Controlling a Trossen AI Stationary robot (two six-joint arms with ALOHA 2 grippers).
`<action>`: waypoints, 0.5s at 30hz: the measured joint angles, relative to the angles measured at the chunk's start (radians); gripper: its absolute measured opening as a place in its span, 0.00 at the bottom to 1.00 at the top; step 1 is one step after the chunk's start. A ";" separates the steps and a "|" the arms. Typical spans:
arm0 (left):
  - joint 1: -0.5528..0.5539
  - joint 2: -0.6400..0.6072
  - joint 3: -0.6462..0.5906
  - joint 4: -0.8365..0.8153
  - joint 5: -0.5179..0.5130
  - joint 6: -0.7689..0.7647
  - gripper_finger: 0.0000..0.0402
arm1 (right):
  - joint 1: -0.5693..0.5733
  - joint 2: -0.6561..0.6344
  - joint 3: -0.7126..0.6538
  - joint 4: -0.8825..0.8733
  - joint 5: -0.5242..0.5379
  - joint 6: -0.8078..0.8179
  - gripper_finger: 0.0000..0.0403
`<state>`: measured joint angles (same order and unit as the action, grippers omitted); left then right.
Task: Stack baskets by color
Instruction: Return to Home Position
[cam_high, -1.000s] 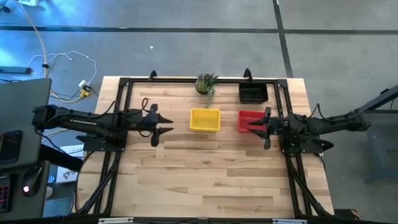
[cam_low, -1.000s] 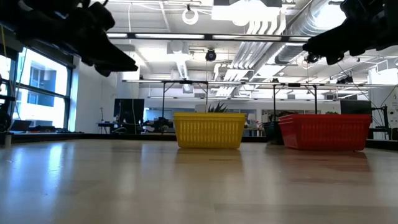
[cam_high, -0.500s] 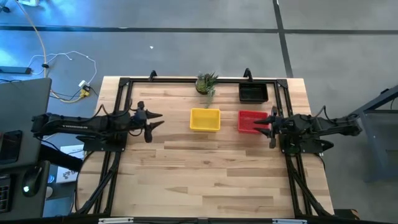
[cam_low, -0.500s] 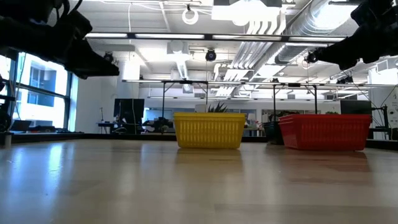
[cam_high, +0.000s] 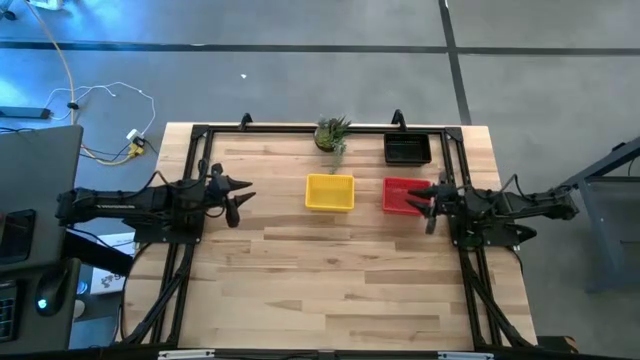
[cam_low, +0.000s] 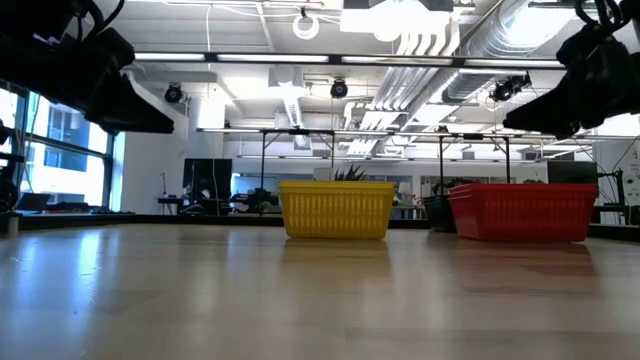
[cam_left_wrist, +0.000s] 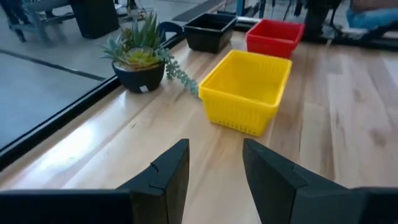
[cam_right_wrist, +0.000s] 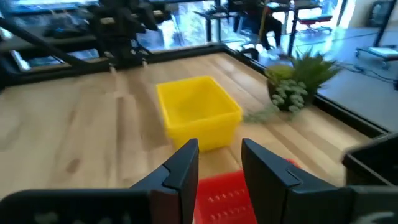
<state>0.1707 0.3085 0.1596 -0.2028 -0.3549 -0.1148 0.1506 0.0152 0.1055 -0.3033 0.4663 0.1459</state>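
The table (cam_high: 330, 290) is pale wooden planking inside a black tube frame. All the baskets are shallow plastic rectangles with fine mesh walls and a plain rim. The yellow baskets (cam_high: 329, 192) sit at the far middle, the red baskets (cam_high: 398, 190) are just to their right with a gap between, and the black baskets (cam_high: 407, 149) are in the far right corner, beyond the red ones. How many are nested in each pile cannot be told. A spiky green plant (cam_high: 333, 133) in a dark round pot stands at the far edge, just beyond the yellow baskets, with a trailing stem drooping toward them.

The left gripper (cam_high: 240, 198) is released. Its two dark, wedge-shaped fingers (cam_left_wrist: 166, 177) are parted by a moderate gap with nothing between them. It hangs raised above the left side of the table, its arm stretched low and level, pointing right at the yellow baskets.

The right gripper (cam_high: 428, 205) is also released and empty, its fingers a little apart. It hovers over the right edge of the red baskets without touching them, its arm level and pointing left.
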 joint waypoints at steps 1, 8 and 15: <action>0.000 -0.006 0.000 -0.002 0.000 -0.013 0.34 | 0.000 0.002 0.000 0.013 -0.011 0.003 0.27; 0.000 -0.042 0.000 -0.023 0.027 -0.094 0.34 | 0.000 0.001 0.000 0.037 0.004 -0.035 0.27; 0.000 -0.074 0.000 0.087 0.086 -0.118 0.34 | 0.000 0.001 0.001 0.028 0.111 -0.169 0.27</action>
<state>0.1707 0.2345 0.1596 -0.1159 -0.2690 -0.2326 0.1509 0.0162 0.1062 -0.2756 0.5776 -0.0232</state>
